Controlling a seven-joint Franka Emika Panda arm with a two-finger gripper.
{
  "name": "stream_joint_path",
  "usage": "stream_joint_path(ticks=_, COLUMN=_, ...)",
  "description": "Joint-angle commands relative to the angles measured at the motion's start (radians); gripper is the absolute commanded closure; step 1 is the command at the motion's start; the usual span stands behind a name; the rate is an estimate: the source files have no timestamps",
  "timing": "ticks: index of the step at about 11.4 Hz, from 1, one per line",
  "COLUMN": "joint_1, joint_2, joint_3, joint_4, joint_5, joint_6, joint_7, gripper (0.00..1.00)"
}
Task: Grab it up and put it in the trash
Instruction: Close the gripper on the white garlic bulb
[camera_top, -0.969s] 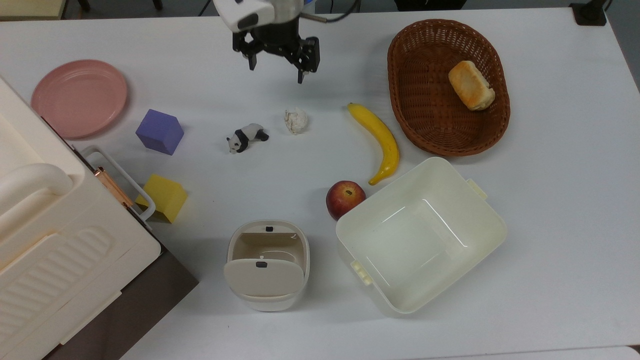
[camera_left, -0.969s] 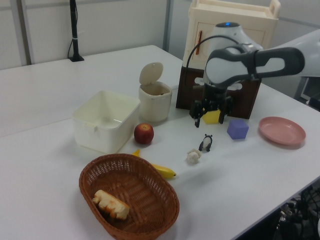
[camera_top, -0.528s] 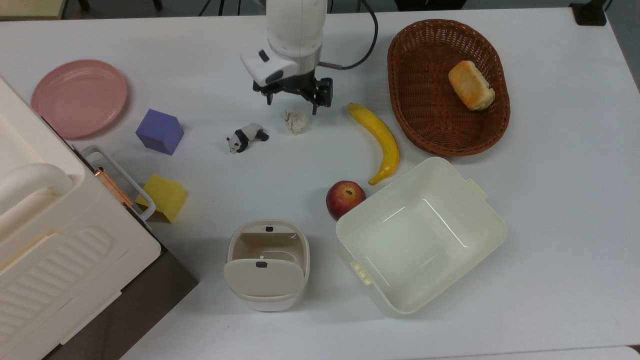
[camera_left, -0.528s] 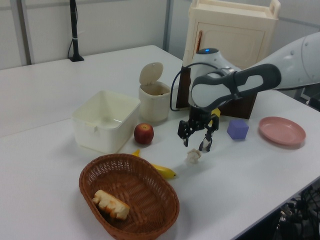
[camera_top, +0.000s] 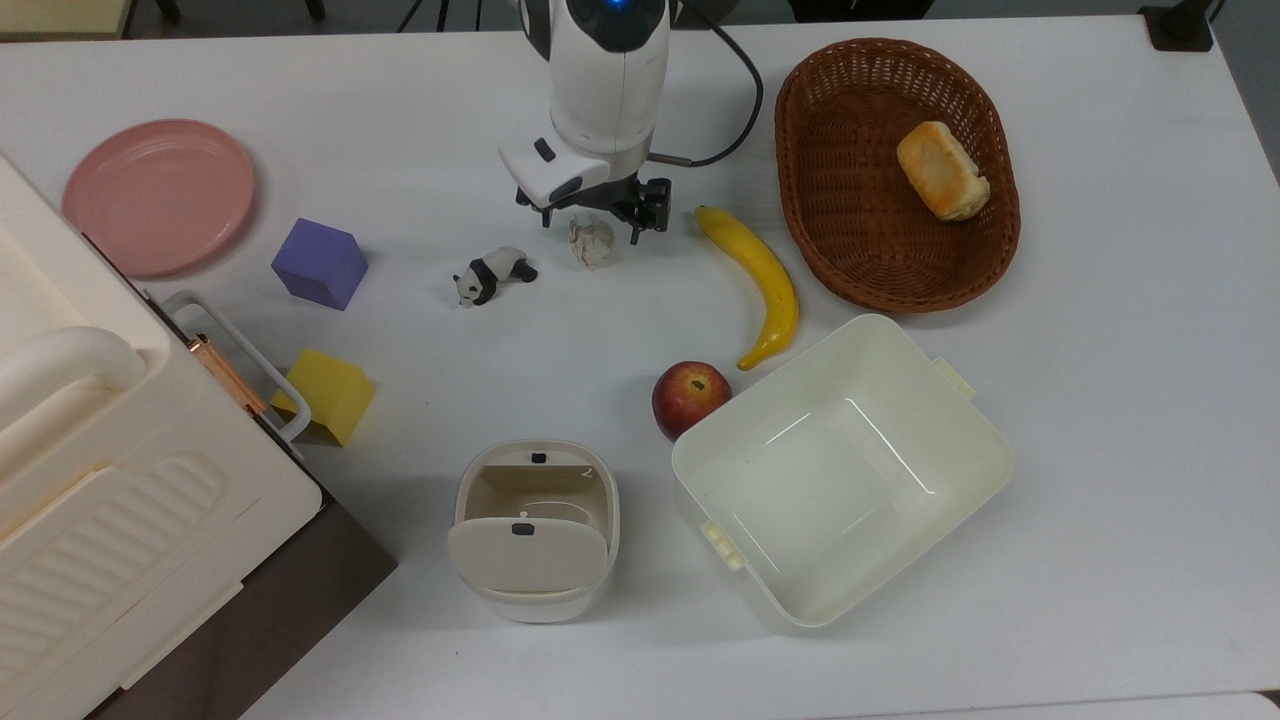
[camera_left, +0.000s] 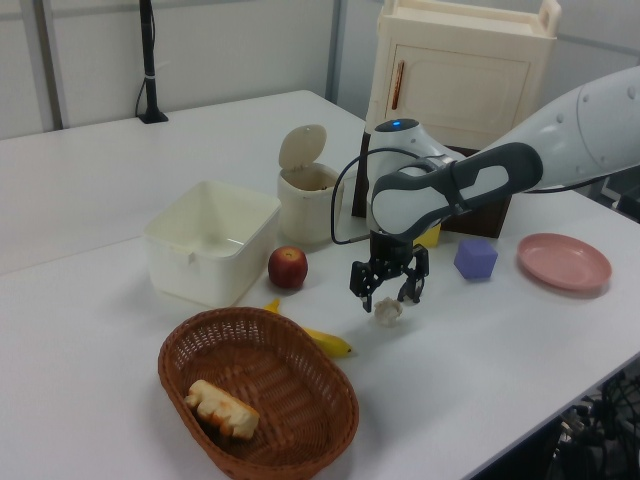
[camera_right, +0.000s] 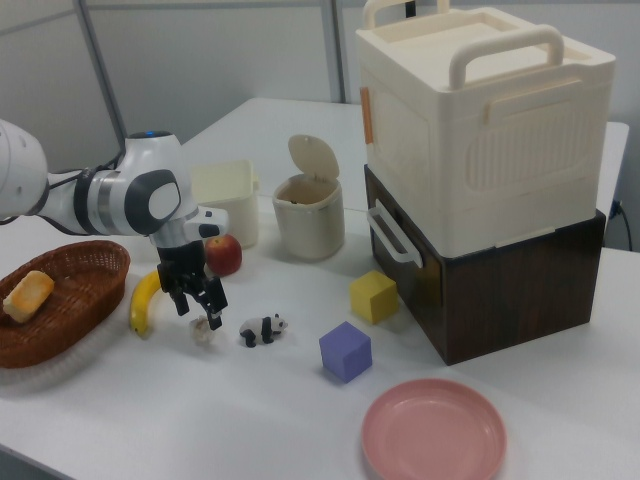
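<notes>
Hanging low over the table (camera_top: 1100, 450), the gripper (camera_top: 597, 218) has its fingers (camera_left: 362, 297) spread on either side of the paper ball (camera_top: 592, 243), not closed, between panda (camera_top: 492, 275) and banana (camera_top: 762, 284)

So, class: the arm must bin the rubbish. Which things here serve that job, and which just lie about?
Job: paper ball, trash bin, gripper.
Lying about: panda figurine, banana, apple, tub, basket, bread, purple cube, yellow cube, pink plate.
</notes>
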Motion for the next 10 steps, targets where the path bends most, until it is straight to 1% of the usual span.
stream_joint_path(ticks=1, joint_1=0.012, joint_2=0.039, joint_3=-0.006, joint_4=0.031, joint_5=-0.033, joint_6=0.016, joint_7=0.026, gripper=0.0)
stream_joint_path(ticks=2, joint_1=0.012, joint_2=0.042, joint_3=-0.006, joint_4=0.037, joint_5=-0.036, joint_6=0.016, joint_7=0.026, gripper=0.0)
stream_joint_path(ticks=3, joint_1=0.012, joint_2=0.042, joint_3=-0.006, joint_4=0.037, joint_5=-0.039, joint_6=0.016, joint_7=0.026, gripper=0.36)
stream_joint_path(ticks=5, joint_1=0.012, joint_2=0.05, joint_3=-0.006, joint_4=0.037, joint_5=-0.039, joint_6=0.034, joint_7=0.026, gripper=0.69)
stream_joint_path(ticks=6, joint_1=0.012, joint_2=0.052, joint_3=-0.006, joint_4=0.037, joint_5=-0.039, joint_6=0.036, joint_7=0.024, gripper=0.8)
stream_joint_path(ticks=10, joint_1=0.012, joint_2=0.05, joint_3=-0.007, joint_4=0.043, joint_5=-0.038, joint_6=0.036, joint_7=0.024, gripper=0.81)
